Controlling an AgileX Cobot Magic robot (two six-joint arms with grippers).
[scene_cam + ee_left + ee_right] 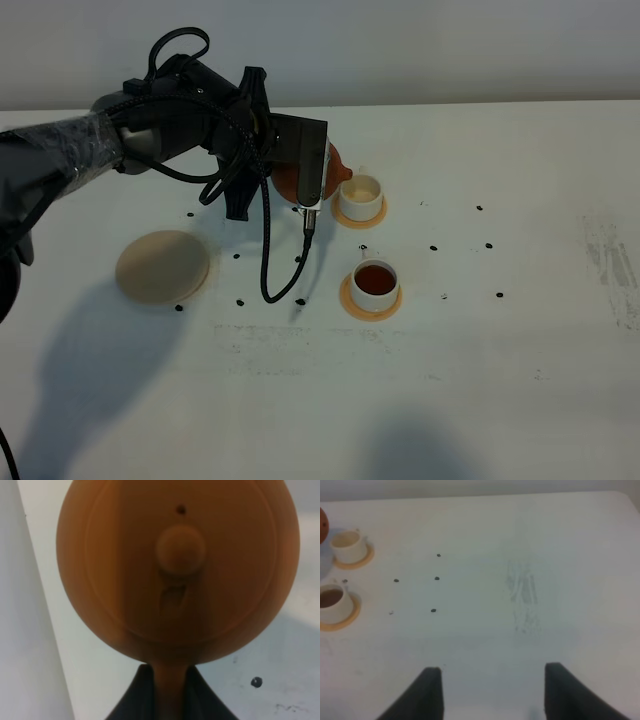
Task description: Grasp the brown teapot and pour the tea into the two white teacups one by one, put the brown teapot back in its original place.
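Note:
My left gripper [305,172] is shut on the loop handle of the brown teapot [338,160], which hangs tilted above the table with its spout at the rim of the far white teacup [361,192]. That cup's inside looks cream. The near white teacup [375,281] holds dark tea [375,277]. In the left wrist view the teapot [175,580] fills the picture, its handle squeezed by my left gripper [169,682]. The large beige coaster [162,267] lies bare to the left. My right gripper [490,695] hovers open over bare table, far from both cups [347,545] [332,602].
Each cup sits on a small orange coaster [371,304]. A black cable [268,250] droops from the left arm in a loop above the table between the beige coaster and the cups. Small black dots [433,248] mark the white tabletop [520,380].

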